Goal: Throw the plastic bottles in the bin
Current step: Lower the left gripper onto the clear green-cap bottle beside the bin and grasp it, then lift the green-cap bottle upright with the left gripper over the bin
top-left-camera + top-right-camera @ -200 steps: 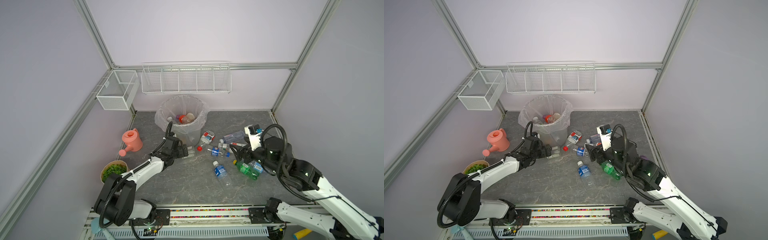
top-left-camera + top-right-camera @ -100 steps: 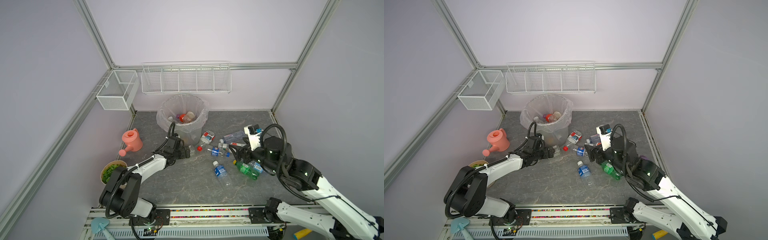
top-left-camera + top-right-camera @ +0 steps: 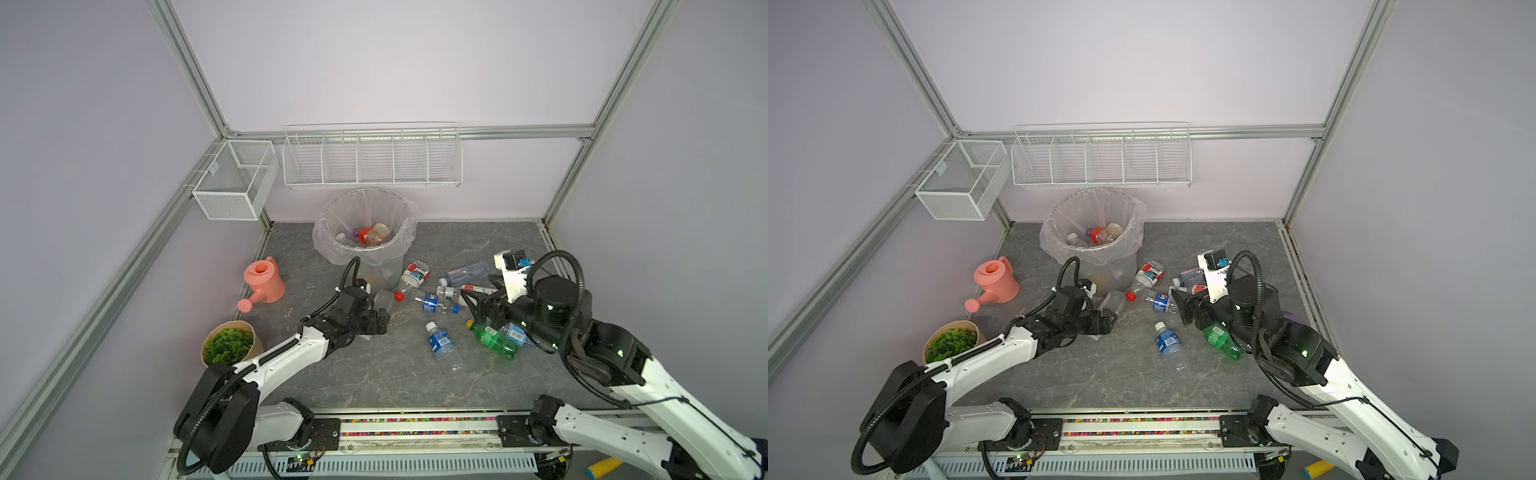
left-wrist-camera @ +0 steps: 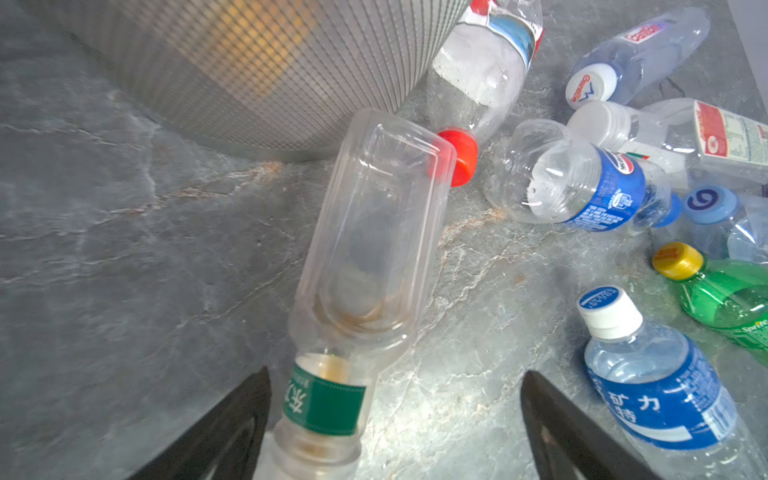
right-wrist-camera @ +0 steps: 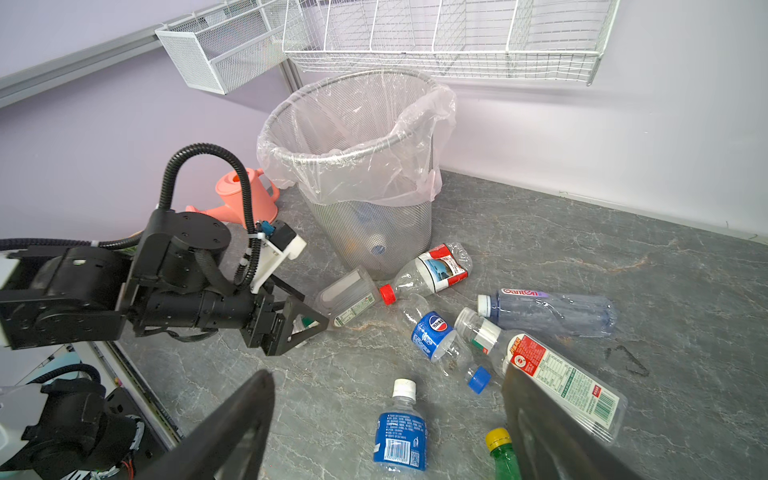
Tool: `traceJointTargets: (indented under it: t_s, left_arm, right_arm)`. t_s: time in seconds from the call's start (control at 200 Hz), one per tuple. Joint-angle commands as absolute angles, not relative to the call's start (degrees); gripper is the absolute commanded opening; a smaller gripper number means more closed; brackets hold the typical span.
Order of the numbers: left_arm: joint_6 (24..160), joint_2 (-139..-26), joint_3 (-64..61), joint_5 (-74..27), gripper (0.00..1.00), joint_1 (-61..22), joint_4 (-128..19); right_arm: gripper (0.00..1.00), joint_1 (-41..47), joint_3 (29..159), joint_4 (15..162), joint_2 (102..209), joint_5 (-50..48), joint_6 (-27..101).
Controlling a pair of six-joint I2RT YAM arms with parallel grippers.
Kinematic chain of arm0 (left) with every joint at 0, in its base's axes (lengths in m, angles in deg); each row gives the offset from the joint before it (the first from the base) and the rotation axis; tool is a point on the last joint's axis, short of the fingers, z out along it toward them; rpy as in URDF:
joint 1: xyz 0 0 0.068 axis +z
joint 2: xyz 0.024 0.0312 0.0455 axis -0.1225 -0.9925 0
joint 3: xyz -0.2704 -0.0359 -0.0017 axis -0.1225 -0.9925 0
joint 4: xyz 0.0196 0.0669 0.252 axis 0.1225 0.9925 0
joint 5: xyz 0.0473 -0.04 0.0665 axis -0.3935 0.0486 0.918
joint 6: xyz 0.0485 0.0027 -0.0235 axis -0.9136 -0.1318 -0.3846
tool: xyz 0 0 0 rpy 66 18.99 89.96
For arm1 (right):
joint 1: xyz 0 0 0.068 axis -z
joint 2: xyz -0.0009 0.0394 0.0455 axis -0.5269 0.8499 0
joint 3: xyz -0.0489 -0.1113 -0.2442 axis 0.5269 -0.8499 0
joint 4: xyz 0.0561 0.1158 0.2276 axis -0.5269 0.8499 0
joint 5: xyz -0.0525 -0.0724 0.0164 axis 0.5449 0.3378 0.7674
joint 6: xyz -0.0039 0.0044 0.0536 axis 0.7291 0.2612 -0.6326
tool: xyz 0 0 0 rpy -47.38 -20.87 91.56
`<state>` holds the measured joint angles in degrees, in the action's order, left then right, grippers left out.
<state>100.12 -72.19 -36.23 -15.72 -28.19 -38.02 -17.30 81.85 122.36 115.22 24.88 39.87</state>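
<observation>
Few bottles [image 3: 370,236] binned; some eight lie loose on the table [image 3: 374,374].
My left claw [image 4: 395,378] gapes around a clear bottle [image 4: 374,232] beside the bin [image 5: 374,224]; right claw [image 5: 385,374] apart too, empty.

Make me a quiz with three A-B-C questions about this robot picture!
1. Where is the pink watering can? A left of the bin; B inside it; C on top of it.
2. What colour is the cap on the green bottle? A red; B yellow; C blue.
3. How is the left tool? A shut; B gripping the can; C open.
A: both top views show it left of the bin. B: the left wrist view shows yellow. C: its fingers stand apart, a clear bottle between them.
</observation>
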Motion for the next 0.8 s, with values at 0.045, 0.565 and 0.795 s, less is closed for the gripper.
traceJointTargets:
  t_s: [0.045, 0.565, 0.795]
  left_arm:
    - [99.1, -71.26, -35.28, -11.97, 0.94, -28.12, -36.85]
    - [100.43, -84.74, -29.83, -11.24, 0.9, -28.97, -37.33]
    - [101.43, -87.62, -29.84, -7.9, 0.77, -30.19, -37.59]
  right_arm:
    - [0.88, -16.9, 80.73, 121.2, 114.8, 24.68, 39.07]
    - [0.88, -16.84, 80.26, 121.89, 112.87, 26.57, 39.45]
    - [0.88, -16.88, 80.44, 121.59, 113.49, 26.47, 39.34]
